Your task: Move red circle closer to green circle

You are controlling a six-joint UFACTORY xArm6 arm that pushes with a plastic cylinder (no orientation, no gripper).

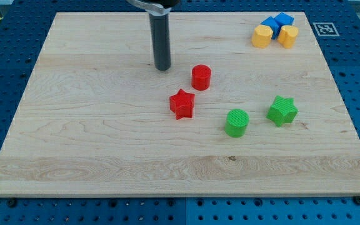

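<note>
The red circle [201,77] stands near the middle of the wooden board [74,125]. The green circle [236,122] stands below and to the right of it, apart from it. My tip [162,67] rests on the board to the left of the red circle and slightly above it, with a gap between them. The rod rises straight up to the view's top.
A red star [182,104] lies below and left of the red circle. A green star [282,110] lies right of the green circle. Two blue blocks [277,22] and two yellow blocks [262,36] cluster at the top right corner.
</note>
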